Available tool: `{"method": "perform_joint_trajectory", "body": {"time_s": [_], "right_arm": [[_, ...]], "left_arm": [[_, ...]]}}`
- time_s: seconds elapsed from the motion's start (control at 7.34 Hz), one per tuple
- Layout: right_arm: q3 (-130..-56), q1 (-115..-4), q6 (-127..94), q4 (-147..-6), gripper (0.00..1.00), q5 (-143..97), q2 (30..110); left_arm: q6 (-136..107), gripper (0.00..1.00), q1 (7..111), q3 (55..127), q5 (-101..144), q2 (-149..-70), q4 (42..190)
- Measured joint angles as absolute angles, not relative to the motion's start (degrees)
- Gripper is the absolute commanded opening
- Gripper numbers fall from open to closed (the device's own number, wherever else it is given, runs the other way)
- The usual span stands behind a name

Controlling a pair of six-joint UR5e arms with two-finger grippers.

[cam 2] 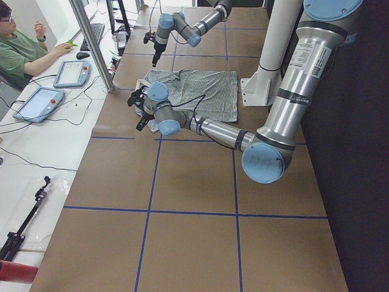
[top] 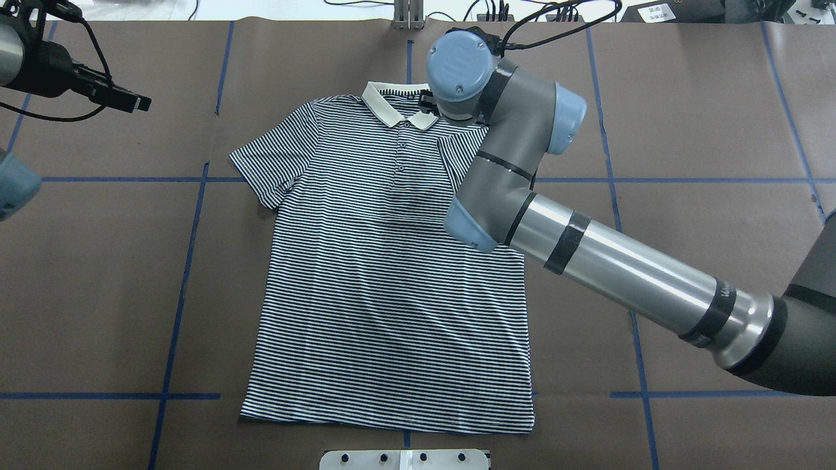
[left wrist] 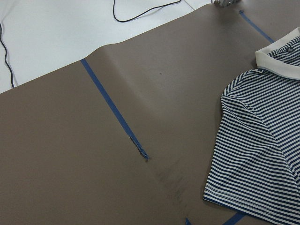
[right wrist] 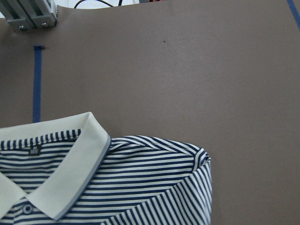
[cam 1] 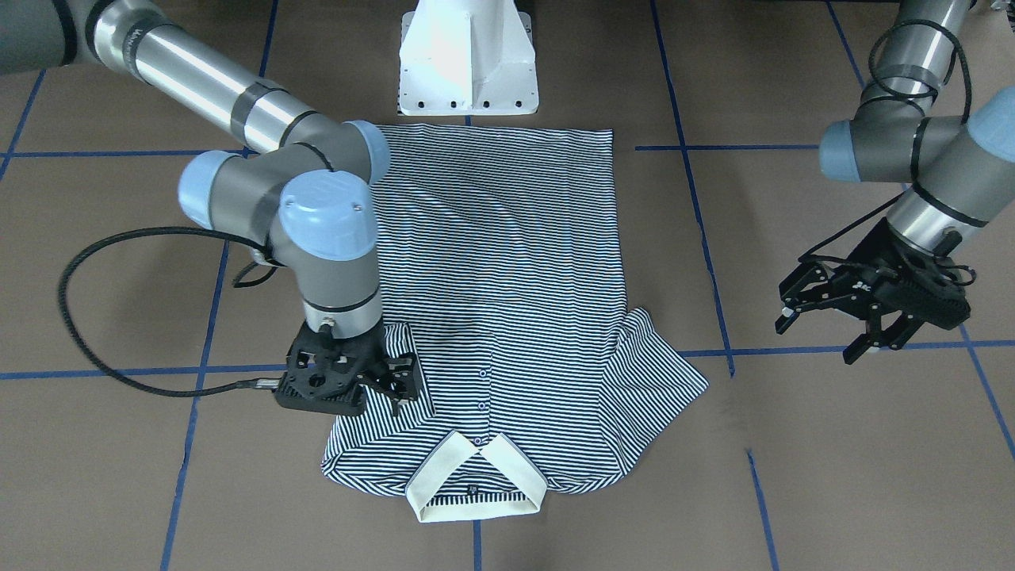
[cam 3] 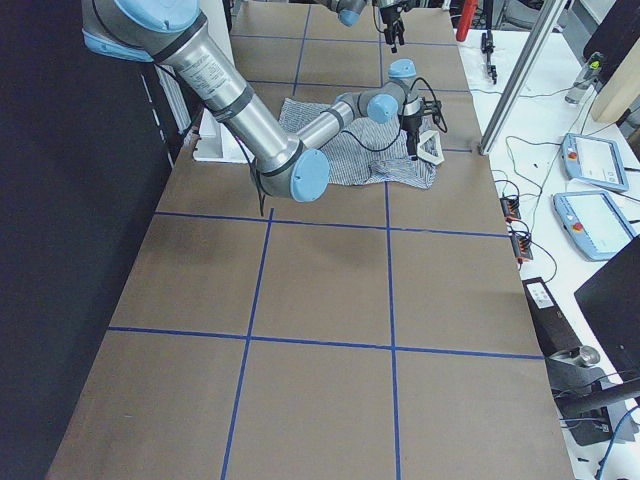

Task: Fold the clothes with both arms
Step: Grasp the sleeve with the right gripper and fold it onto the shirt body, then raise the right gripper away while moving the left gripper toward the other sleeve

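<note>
Item 1, garment. The polo shirt (cam 1: 507, 262) lies face up and spread flat on the brown table (cam 1: 793, 476). Its hem is next to my white pedestal (cam 1: 468, 71) and its cream collar (cam 1: 476, 476) is at the far end. The button placket runs straight down from the collar.

Item 2, right side. My right gripper (cam 1: 400, 385) points down at the shirt's shoulder on my right, just beside the collar. The right sleeve (cam 1: 400, 341) lies turned in over the chest here, its stripes running slantwise across those of the body. My wrist camera shows the rounded fold at the shoulder (right wrist: 199, 159) and the collar's edge, with none of my fingers in its frame. From above, my own wrist hides the gripper. I cannot tell whether the jaws are closed on the cloth or standing apart.

Item 3, left side. My left gripper (cam 1: 821, 337) hangs above bare table, well apart from the shirt, beyond the left sleeve (cam 1: 658, 373). Its jaws are spread wide and hold nothing. That sleeve lies flat and fanned outward, and it appears at the right edge of my left wrist view.

Item 4, surface. Blue tape lines (cam 1: 190, 444) grid the table.
</note>
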State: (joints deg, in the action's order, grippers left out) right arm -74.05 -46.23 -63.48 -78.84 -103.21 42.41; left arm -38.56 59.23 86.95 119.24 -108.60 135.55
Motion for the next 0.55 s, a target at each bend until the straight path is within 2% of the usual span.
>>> {"method": "perform_joint_trajectory", "body": {"time_s": [0.14, 0.27, 0.55], "right_arm": [[-77.3, -49.8, -56.4, -78.7, 1.00, -108.3, 46.3], [-79.4, -52.9, -51.0, -77.6, 1.00, -112.7, 49.9], [-80.8, -56.0, -46.6, -71.8, 1.00, -117.3, 55.1]], "left_arm": [[-45.0, 0.70, 56.2, 86.9, 115.6, -109.1, 135.6], [-51.4, 0.62, 53.2, 86.7, 111.8, -109.4, 135.6], [-61.5, 0.60, 47.2, 85.3, 104.0, -110.2, 135.6]]}}
